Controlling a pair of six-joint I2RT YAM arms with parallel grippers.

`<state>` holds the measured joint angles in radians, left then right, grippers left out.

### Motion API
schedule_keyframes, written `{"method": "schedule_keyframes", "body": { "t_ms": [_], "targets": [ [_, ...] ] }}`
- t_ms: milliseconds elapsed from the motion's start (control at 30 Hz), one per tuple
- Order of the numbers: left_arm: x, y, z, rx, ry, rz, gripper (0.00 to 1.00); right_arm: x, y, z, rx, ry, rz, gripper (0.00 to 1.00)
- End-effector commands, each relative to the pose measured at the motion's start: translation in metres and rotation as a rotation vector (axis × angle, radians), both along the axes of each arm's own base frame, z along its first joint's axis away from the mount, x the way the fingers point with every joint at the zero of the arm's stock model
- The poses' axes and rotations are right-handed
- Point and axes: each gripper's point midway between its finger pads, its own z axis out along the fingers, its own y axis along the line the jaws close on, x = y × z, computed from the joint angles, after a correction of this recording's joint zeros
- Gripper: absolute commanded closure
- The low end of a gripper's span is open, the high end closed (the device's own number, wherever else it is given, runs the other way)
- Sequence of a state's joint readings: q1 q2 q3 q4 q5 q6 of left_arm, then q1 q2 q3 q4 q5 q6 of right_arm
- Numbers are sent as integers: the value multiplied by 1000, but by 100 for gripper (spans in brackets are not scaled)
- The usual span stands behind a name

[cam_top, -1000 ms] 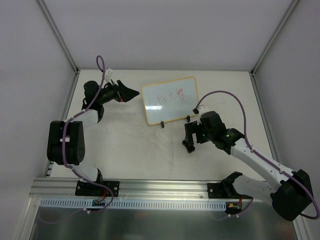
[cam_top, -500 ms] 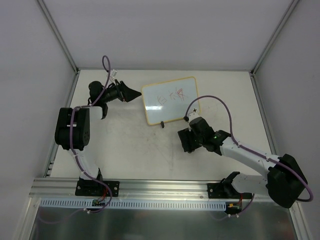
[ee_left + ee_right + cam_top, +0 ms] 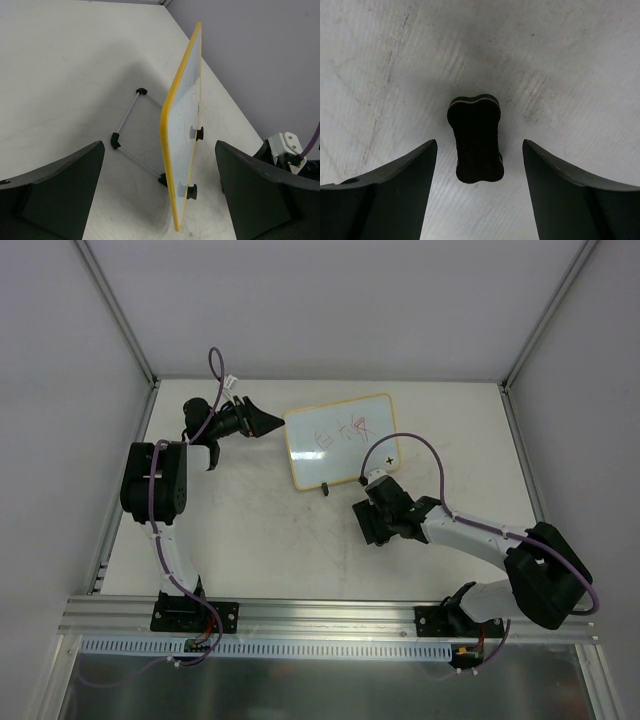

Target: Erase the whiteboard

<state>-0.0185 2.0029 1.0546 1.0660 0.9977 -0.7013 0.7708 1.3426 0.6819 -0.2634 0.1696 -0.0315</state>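
Observation:
The whiteboard [image 3: 343, 438] stands tilted on its wire stand at the back middle, with red and dark scribbles on its face. In the left wrist view its yellow edge [image 3: 176, 120] points at the camera. My left gripper [image 3: 270, 423] is open, its fingers either side of the board's left edge without touching it. My right gripper [image 3: 369, 525] is open and points down at the table. The black bone-shaped eraser [image 3: 475, 138] lies flat on the table between its fingers [image 3: 395, 185], untouched. In the top view the gripper hides the eraser.
The board's wire stand [image 3: 131, 135] with black feet rests on the table behind it. Two black clip feet [image 3: 325, 488] show at the board's near edge. White walls with metal posts close in the table on three sides.
My right gripper has moved left and slightly nearer, away from the board's right clip. My left arm has folded up while its gripper shifted slightly toward the back at the board's left edge.

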Motion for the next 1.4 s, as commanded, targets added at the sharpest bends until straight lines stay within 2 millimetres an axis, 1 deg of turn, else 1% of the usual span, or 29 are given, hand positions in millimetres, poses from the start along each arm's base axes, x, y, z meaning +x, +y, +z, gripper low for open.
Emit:
{"method": "schedule_keyframes", "body": {
  "t_ms": [0, 33, 100, 200, 233, 400, 433, 533, 600, 633, 700, 733, 767, 933, 1067, 1167, 1233, 1333, 1367],
  "targets": [
    [2, -6, 21, 2, -109, -50, 6, 15, 14, 8, 24, -37, -15, 28],
    [3, -7, 20, 3, -107, -51, 6, 15, 14, 4, 17, -27, -16, 32],
    [2, -9, 18, 4, -106, -56, 6, 16, 14, 2, 18, -29, -21, 39],
    [1, -11, 14, 6, -102, -62, 6, 16, 15, 1, 20, -30, -21, 42],
    [0, -12, 14, 7, -103, -65, 6, 16, 14, 1, 18, -30, -22, 46],
    [-1, -15, 8, 13, -97, -71, 7, 15, 13, -3, 5, -22, -22, 50],
    [0, -16, 6, 13, -92, -72, 7, 15, 12, -4, 2, -23, -24, 53],
    [0, -19, 3, 15, -87, -80, 7, 15, 11, -6, -2, -19, -27, 56],
    [1, -22, 1, 15, -86, -85, 7, 14, 11, -8, -4, -12, -30, 57],
    [1, -23, 0, 15, -81, -89, 7, 14, 11, -8, -5, -11, -32, 62],
    [0, -25, -2, 16, -81, -92, 7, 14, 11, -9, -6, -10, -32, 66],
    [0, -26, 0, 17, -87, -94, 7, 14, 11, -9, -6, -10, -32, 71],
    [0, -26, 0, 18, -85, -95, 7, 14, 11, -8, -6, -12, -33, 73],
    [-5, -29, 2, 18, -89, -111, 10, 18, 16, 4, 30, -35, -30, 71],
    [-6, -32, 2, 16, -86, -127, 15, 22, 22, 19, 66, -63, -22, 71],
    [-7, -33, 0, 15, -75, -129, 17, 25, 26, 33, 87, -83, -20, 71],
    [-8, -35, -2, 16, -72, -132, 20, 28, 28, 44, 106, -106, -18, 71],
    [-11, -39, -3, 15, -68, -152, 21, 33, 30, 56, 117, -134, -16, 72],
    [-12, -42, -4, 15, -68, -160, 21, 37, 33, 63, 124, -148, -11, 72]
  ]
}}
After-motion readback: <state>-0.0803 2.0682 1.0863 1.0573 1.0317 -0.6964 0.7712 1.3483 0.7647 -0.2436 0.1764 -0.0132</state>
